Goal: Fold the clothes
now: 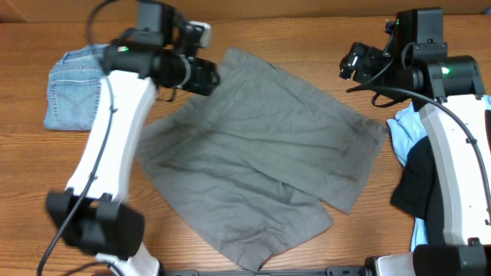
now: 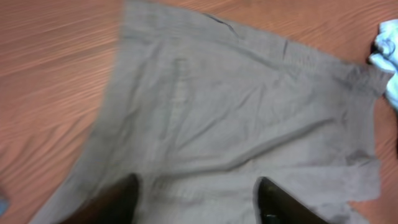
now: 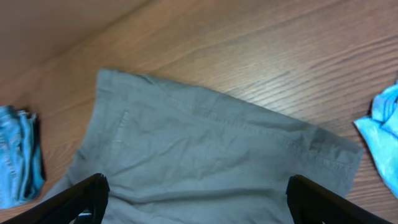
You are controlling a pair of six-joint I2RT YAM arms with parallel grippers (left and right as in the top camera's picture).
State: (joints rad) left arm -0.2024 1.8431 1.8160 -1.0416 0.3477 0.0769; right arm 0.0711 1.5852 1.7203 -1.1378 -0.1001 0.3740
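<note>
The grey shorts lie spread flat across the middle of the wooden table, waistband toward the far right and legs toward the near left. My left gripper hovers over their far left edge. In the left wrist view this left gripper is open, its dark fingers apart above the grey cloth with nothing between them. My right gripper hangs above the table just past the shorts' far right corner. Seen from its own wrist, the right gripper stands wide open over the shorts, holding nothing.
A folded blue denim garment lies at the far left. A light-blue garment and a black garment are piled at the right edge beside the right arm. Bare wood runs along the far side.
</note>
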